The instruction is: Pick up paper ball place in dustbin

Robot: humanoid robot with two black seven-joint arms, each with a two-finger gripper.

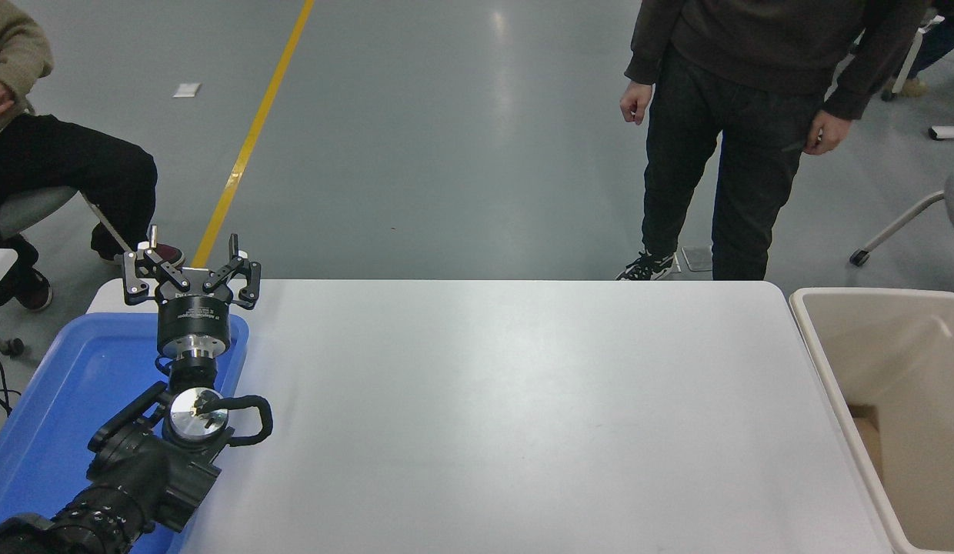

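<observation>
The beige dustbin (823,362) stands past the white table's right edge, with a bit of brown at its bottom. The tan paper ball is out of view. My right arm and its gripper are out of view. My left gripper (191,254) is parked at the lower left above the blue tray, open and empty, with its fingers pointing away from me.
A shallow blue tray (54,415) lies at the table's left end under my left arm. A person (746,115) in dark clothes stands beyond the far edge at the right. Another person (31,154) sits at the far left. A chair leg (892,231) shows at the right.
</observation>
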